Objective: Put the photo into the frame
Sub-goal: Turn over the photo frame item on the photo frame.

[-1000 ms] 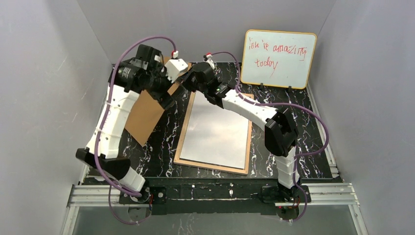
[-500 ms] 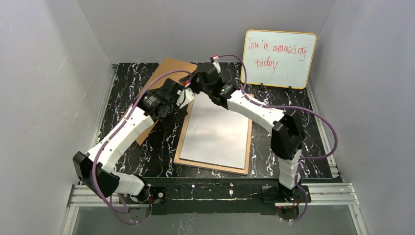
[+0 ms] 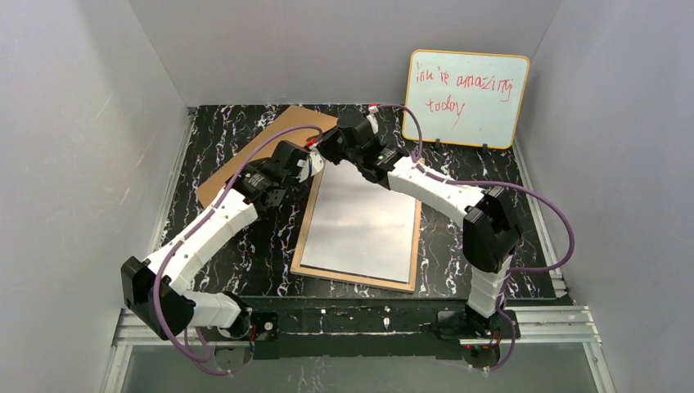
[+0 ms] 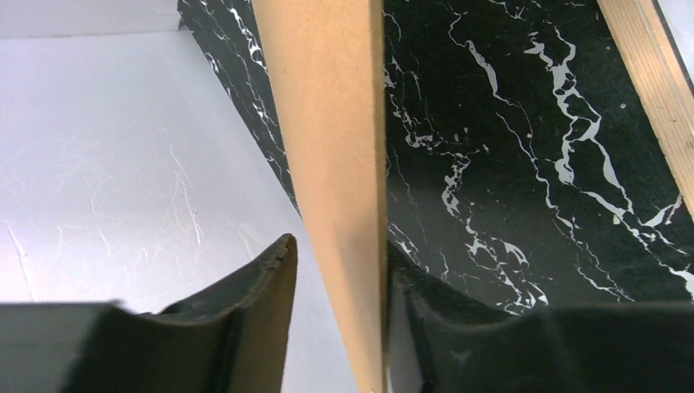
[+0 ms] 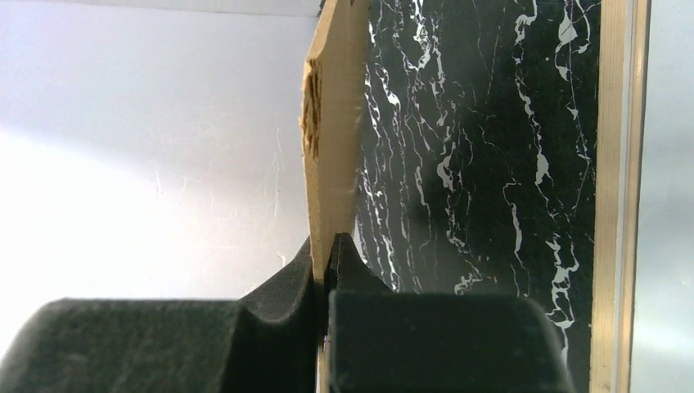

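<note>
Next to a second ago, the left arm is not bent up high at the back any more. It is stretched out well above the counter [image 3: 270,237], and the left claw [image 3: 313,161] is right beside the right claw [image 3: 327,150] at one corner of the brown board [image 3: 286,119]. The board has turned too, so its long side now runs from the far middle out to the left. The right arm has slid a little to the right. The frame [image 3: 352,275] has not moved. It lies flat in the middle of the counter, tan side up, with a pale grey sheet [image 3: 360,217] inside it; I cannot tell if that sheet is the photo lying face down. From above the claws are too small to read, but the wrist views show them close up. In the left wrist view the thin edge of the board stands between the two fingers. One finger [image 4: 425,319] touches it and the other [image 4: 266,319] has a gap, so this claw is spread around the board and not squeezing it. In the right wrist view the fingers [image 5: 286,291] are pressed tight on the board, pinching it. Both wrist views show the frame's tan rim off to the right. Only the top view shows the whiteboard [image 3: 465,98] with red writing at the far right. The right arm reaches far forward and to the left, with its elbow up.
</note>
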